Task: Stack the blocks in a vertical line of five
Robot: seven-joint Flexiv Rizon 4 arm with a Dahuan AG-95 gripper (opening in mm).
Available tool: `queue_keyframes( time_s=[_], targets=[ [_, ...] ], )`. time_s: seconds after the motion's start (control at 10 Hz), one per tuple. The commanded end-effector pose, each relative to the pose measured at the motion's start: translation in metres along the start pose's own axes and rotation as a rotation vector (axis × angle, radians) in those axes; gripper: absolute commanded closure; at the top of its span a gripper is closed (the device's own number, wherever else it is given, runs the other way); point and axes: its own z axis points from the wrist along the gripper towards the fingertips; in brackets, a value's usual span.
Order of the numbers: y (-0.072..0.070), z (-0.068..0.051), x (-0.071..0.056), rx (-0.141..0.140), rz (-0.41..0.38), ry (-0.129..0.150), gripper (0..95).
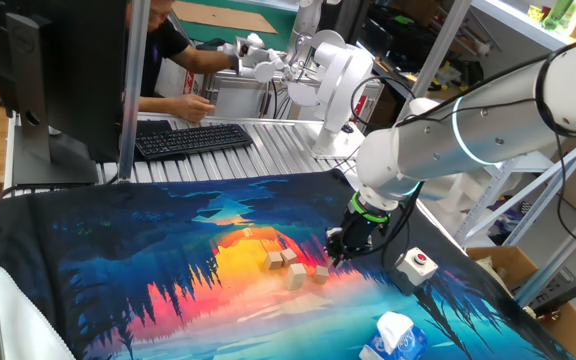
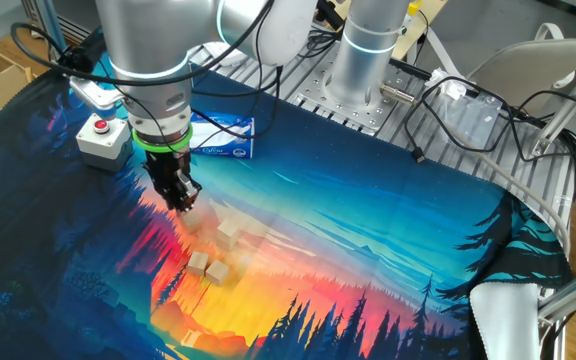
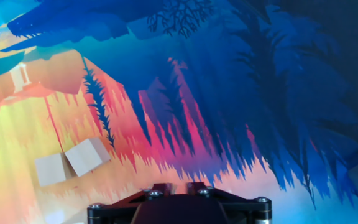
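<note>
Several small light-tan wooden blocks lie loose on the painted cloth. Two sit together (image 1: 281,258), one (image 1: 296,278) lies nearer the front and one (image 1: 321,271) to the right. None is stacked. In the other fixed view they show as a pair (image 2: 238,232) and a pair (image 2: 208,267). My gripper (image 1: 335,250) hangs low over the cloth just right of the group, at its upper left in the other fixed view (image 2: 182,200). In the hand view two touching blocks (image 3: 67,163) lie at the lower left. The fingertips (image 3: 160,186) show close together with nothing between them.
A white box with a red button (image 1: 418,264) stands right of the gripper, left of it in the other fixed view (image 2: 101,136). A white-and-blue tissue pack (image 1: 393,338) lies at the front right. A keyboard (image 1: 190,137) and a person sit behind the cloth.
</note>
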Motion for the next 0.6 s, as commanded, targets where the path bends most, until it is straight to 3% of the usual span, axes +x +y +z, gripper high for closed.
queue_keyframes(
  time_s=[0.1, 0.6],
  targets=[
    [0.0002, -0.0005, -0.0005, 0.005, 0.005, 0.001, 95.0],
    [-0.0001, -0.0009, -0.001, 0.009, 0.005, -0.006, 95.0]
  ],
)
